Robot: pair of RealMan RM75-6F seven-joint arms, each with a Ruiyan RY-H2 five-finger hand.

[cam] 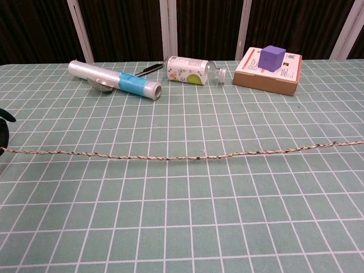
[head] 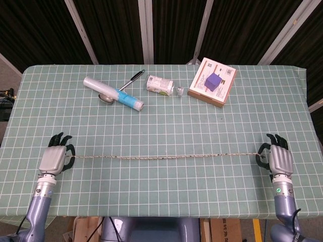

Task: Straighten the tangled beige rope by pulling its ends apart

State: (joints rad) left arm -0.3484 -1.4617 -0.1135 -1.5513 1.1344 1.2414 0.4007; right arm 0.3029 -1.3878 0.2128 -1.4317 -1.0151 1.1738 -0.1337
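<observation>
Across the lower frame, the beige rope (head: 161,157) hangs straight just above the green-checked counter (head: 161,111). Left hand (head: 53,160) and right hand (head: 279,160) fingers hold its ends. Dark slatted wall (head: 111,30) behind.

Beige rope (cam: 182,154) hangs stretched just above the green checked tablecloth (cam: 187,222) through the middle of the frame, running from the left edge to the right edge, its right end slightly higher. Dark fingertips of the left hand (cam: 4,126) show at the left edge, just above the rope's end; grip not discernible. Along the top of the frame: plastic-wrap roll (cam: 114,79) upper left, spoon under it, bottle (cam: 192,70) on its side at centre, flat box (cam: 267,71) upper right with a purple cube (cam: 272,57) on top.
</observation>
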